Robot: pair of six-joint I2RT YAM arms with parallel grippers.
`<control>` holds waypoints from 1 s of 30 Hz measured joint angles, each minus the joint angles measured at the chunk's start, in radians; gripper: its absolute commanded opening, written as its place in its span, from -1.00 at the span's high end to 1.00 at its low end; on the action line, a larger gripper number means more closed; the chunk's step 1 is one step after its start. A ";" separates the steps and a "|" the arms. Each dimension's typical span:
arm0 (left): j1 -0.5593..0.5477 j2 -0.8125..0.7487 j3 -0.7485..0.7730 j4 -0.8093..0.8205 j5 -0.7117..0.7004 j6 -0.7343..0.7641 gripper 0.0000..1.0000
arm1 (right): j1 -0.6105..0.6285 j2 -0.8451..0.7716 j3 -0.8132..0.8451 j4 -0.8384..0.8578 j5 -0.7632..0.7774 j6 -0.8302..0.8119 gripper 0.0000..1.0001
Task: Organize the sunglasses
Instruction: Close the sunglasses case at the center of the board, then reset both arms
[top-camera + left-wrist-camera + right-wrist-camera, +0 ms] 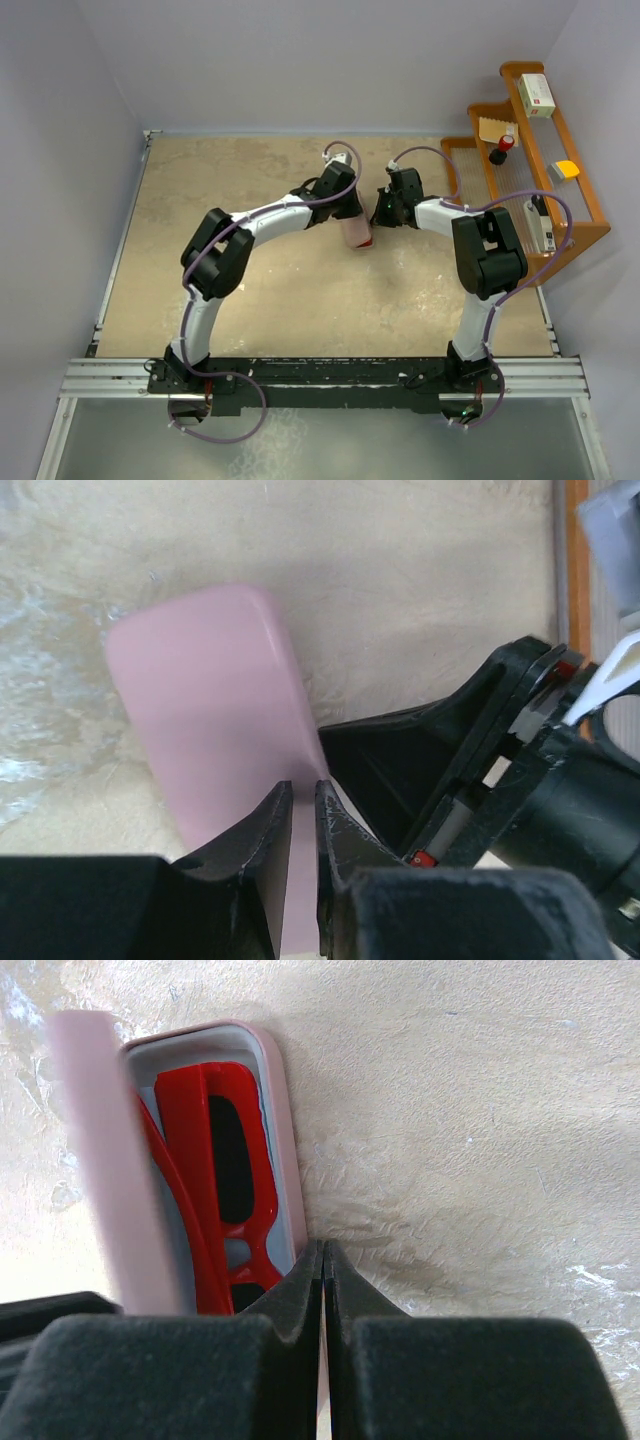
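My left gripper (303, 798) pinches the lid (210, 710) of the pink case (287, 1130), fingers narrow on its edge. The sunglasses (185, 1150) lie inside the open case, near the middle of the table (250, 300), slightly toward its far edge. I see my right gripper (323, 1255) closed tight and empty, tips just beside the case's rim. Print on the box (537, 95) on the shelf (590, 232) is too small to read.

A robotics lab test cell: plain pale lavender walls (330, 60) box in a mottled beige tabletop (230, 180), with two black-and-white robot arms (215, 260) (purple cables (215, 438) looping) bolted to a silver aluminium rail (110, 378) at the near edge.
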State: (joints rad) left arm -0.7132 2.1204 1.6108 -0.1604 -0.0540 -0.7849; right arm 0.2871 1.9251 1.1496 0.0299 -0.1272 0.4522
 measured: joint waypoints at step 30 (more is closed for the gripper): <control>-0.022 -0.223 -0.058 -0.142 -0.129 0.126 0.52 | 0.003 -0.190 -0.056 -0.088 0.049 -0.002 0.39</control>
State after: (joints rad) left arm -0.7353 1.8973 1.5528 -0.3023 -0.1825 -0.6594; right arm 0.2901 1.7355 1.0931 -0.0578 -0.0780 0.4500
